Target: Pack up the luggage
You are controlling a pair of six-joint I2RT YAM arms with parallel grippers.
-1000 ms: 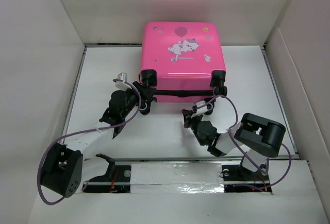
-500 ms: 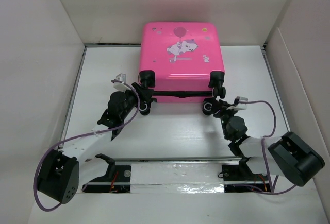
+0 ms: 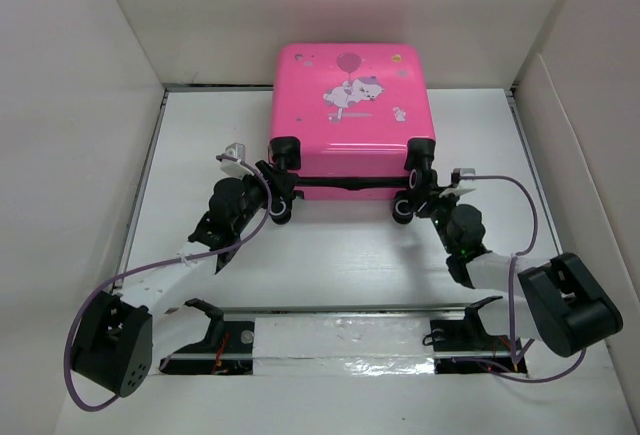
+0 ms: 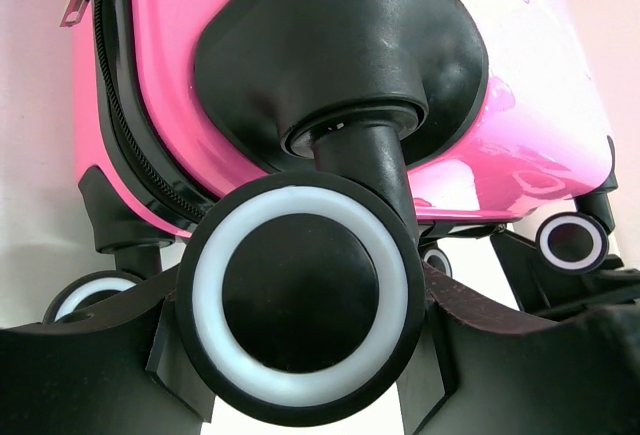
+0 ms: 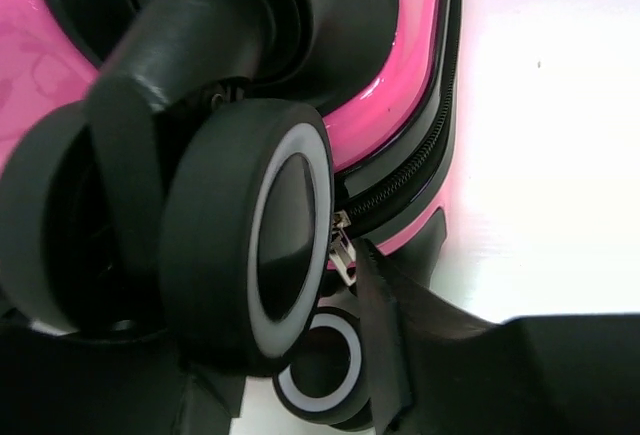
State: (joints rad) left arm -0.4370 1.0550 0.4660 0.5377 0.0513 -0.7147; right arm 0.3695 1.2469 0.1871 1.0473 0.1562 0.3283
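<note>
Right gripper [image 3: 415, 200] has swung onto the five-o'clock wheel [image 5: 250, 285] of the luggage [image 3: 350, 105], part-open astride it; left gripper [image 3: 278, 203] clamps the seven-o'clock wheel [image 4: 300, 300]; close squarely.

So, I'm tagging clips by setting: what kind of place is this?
Probably a robot test cell: a white table boxed in by plain white walls, left arm and right arm mounted at its near edge, one pink suitcase.

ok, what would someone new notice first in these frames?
A bright-pink hard-shell suitcase with a cartoon print lies closed at the far middle of the white table. At its near corners, the left claw appears clamped on a white-ringed black wheel and the right claw stands open.
</note>
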